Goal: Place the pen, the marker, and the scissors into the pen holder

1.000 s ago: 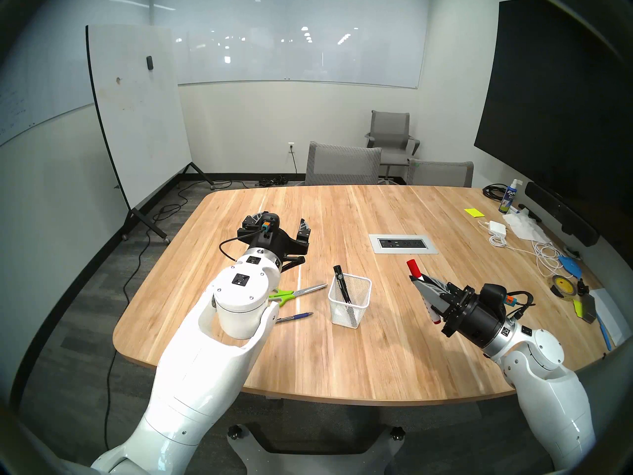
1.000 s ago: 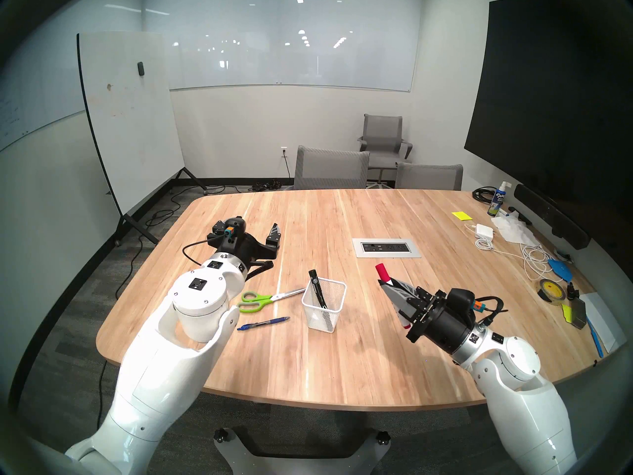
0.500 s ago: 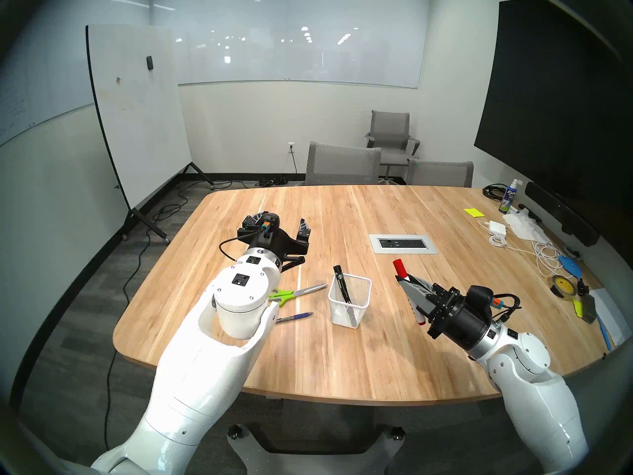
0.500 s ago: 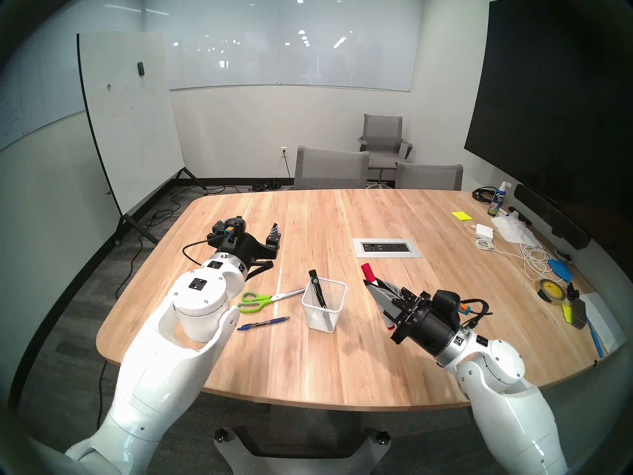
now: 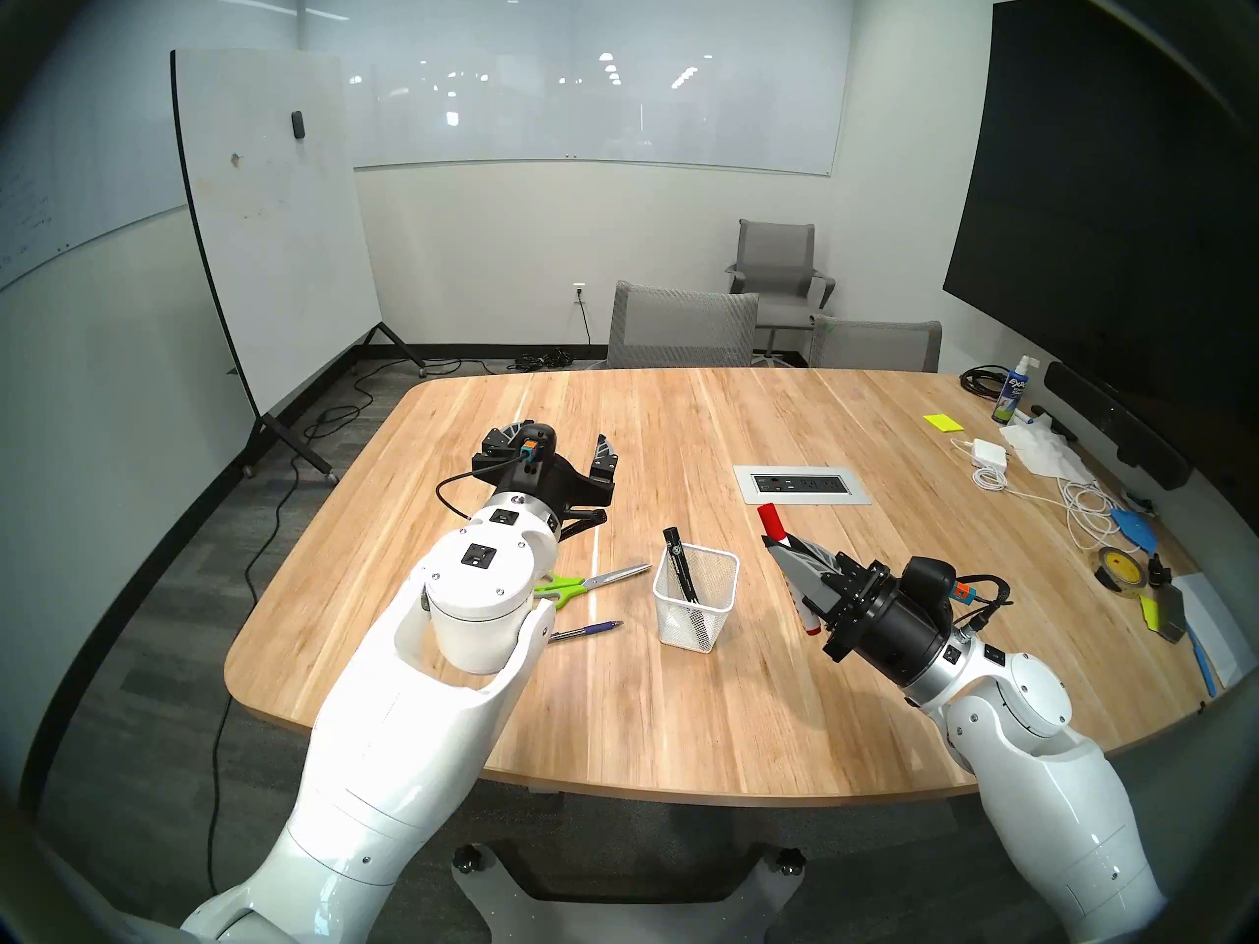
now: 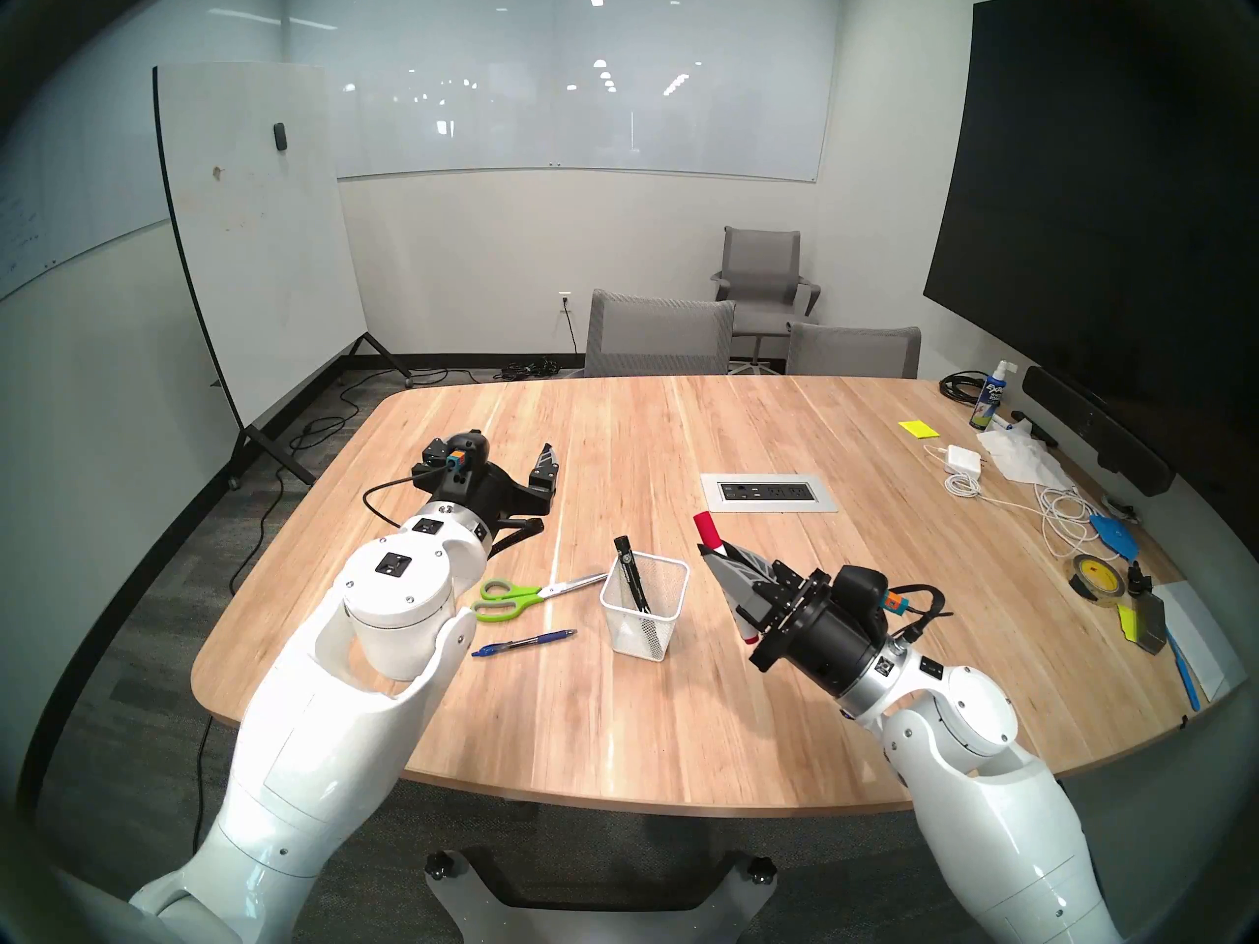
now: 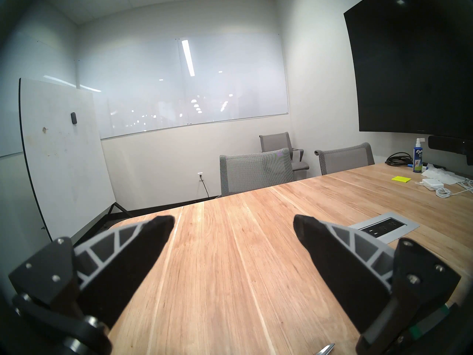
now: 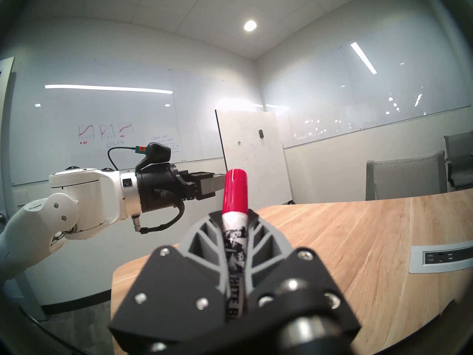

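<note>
The white mesh pen holder (image 5: 695,598) (image 6: 644,609) stands mid-table with a black marker (image 5: 680,564) leaning in it. My right gripper (image 5: 783,547) (image 6: 721,558) (image 8: 235,216) is shut on a white red-capped marker (image 5: 770,519) (image 8: 235,190), held above the table just right of the holder, cap pointing up and away. The green-handled scissors (image 5: 599,579) (image 6: 518,595) and the blue pen (image 5: 589,630) (image 6: 524,643) lie on the table left of the holder. My left gripper (image 5: 557,433) (image 7: 234,223) is open and empty, beyond the scissors.
A grey power outlet panel (image 5: 802,484) is set in the table behind the holder. At the far right lie cables (image 5: 1083,507), a tape roll (image 5: 1121,568), a sticky note (image 5: 943,421) and a spray bottle (image 5: 1012,394). Grey chairs (image 5: 681,326) stand at the far edge.
My right gripper has carried the red-capped marker leftward, closer to the pen holder. The left arm, scissors, pen and holder have not moved.
</note>
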Robot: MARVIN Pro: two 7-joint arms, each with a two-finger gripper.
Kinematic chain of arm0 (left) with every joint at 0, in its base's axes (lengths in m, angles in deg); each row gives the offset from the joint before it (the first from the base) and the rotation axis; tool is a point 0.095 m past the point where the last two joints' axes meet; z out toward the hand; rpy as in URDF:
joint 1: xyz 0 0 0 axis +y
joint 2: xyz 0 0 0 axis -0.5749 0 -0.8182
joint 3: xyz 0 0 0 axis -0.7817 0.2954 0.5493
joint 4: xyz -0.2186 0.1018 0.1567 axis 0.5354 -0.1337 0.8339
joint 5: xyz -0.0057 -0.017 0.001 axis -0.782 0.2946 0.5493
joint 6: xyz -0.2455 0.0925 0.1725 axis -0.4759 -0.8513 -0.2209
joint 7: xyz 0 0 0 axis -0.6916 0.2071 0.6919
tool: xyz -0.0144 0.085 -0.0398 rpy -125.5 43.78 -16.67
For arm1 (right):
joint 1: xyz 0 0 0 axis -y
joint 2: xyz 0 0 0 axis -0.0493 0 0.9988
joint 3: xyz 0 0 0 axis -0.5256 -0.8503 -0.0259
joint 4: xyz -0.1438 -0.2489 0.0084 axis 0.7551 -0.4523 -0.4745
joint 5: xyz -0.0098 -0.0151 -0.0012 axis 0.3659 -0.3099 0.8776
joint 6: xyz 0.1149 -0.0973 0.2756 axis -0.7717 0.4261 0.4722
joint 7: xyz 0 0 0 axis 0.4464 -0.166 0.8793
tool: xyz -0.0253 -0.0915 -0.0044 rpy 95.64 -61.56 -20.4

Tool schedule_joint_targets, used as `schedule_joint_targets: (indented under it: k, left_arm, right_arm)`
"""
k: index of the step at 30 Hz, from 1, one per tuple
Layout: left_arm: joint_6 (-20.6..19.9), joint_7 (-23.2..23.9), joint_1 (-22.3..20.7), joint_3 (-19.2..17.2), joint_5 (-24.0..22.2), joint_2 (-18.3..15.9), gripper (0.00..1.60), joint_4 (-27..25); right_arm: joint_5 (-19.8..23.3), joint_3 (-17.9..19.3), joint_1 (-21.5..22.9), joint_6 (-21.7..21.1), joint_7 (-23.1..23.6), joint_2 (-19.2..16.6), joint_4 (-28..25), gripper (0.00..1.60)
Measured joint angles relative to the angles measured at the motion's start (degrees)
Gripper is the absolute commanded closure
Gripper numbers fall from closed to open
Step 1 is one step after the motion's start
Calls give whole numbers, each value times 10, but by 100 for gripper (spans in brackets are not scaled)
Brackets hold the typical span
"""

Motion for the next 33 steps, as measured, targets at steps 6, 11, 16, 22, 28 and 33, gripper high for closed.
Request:
schedule_joint_targets:
  k: [6, 11, 16, 22, 28, 33]
  left_arm:
    - [0, 0, 0, 0, 0, 0, 0, 0]
    - [0, 0, 0, 0, 0, 0, 0, 0]
    - [0, 0, 0, 0, 0, 0, 0, 0]
    - [0, 0, 0, 0, 0, 0, 0, 0]
    - [0, 0, 0, 0, 0, 0, 0, 0]
    - [0, 0, 0, 0, 0, 0, 0, 0]
  right_arm:
    - [5, 8, -4, 3, 10, 0, -12, 160]
    - [7, 11, -8, 5, 15, 1, -15, 160]
    - [11, 15, -13, 7, 21, 4, -16, 160]
    - [16, 24, -15, 8, 28, 5, -16, 160]
    - [20, 29, -10, 8, 34, 6, -15, 160]
    - [22, 29, -6, 8, 40, 8, -16, 160]
